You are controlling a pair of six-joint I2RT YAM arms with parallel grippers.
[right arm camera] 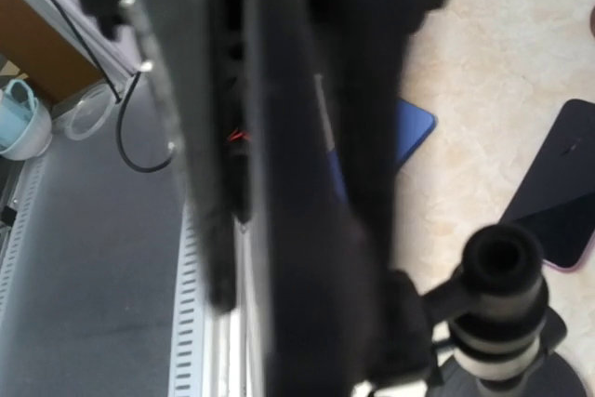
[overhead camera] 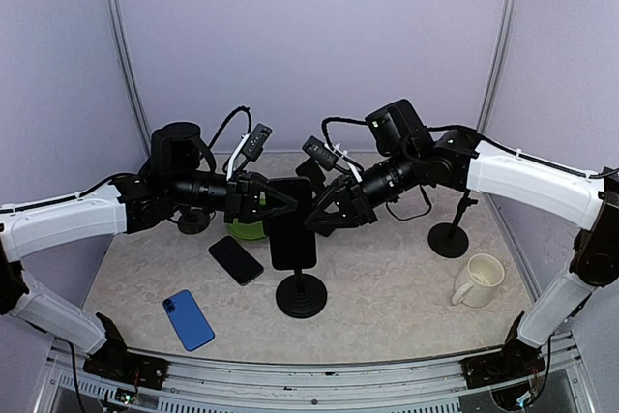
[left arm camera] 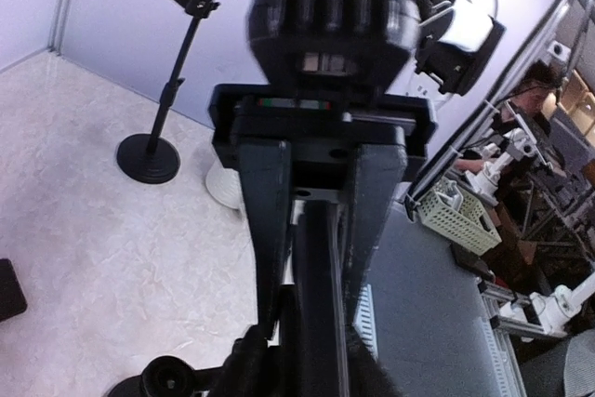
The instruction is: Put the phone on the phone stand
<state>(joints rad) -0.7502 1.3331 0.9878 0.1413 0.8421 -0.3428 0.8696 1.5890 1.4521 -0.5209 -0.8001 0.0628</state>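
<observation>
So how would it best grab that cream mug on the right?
Probably the rim of the cream ceramic mug, from straight above: it stands upright, mouth open, so one finger could slip inside the wall, one outside. Pick the side away from its handle, which points left.

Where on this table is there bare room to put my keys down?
Bare table lies between the stand base and the mug, and left of the blue phone. The middle is crowded: left arm and right arm meet at the upright phone, flat black phone beside.
</observation>
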